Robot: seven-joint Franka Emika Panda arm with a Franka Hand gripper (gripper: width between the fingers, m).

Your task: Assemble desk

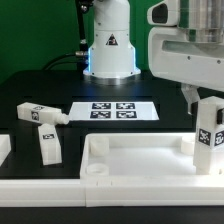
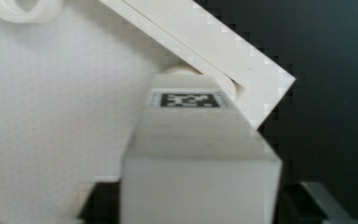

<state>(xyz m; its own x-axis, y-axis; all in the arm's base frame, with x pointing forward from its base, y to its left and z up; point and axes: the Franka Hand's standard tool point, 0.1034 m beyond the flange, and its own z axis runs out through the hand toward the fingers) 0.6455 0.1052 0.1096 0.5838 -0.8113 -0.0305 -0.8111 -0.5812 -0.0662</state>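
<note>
White leg [image 1: 208,135] stands upright at the 3 o'clock corner of the tabletop [image 1: 130,160], claw [image 2: 197,205] released astride it, so seating this leg seems in hand; next calls for gripping squarely and twisting it tight.

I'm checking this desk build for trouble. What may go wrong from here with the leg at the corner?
1. The leg stands upright at the tabletop's corner; whether it is fully seated I cannot tell, so it may tip once the pincer leaves.
2. The pincer hangs close over the leg, so a sideways move might knock it over.
</note>
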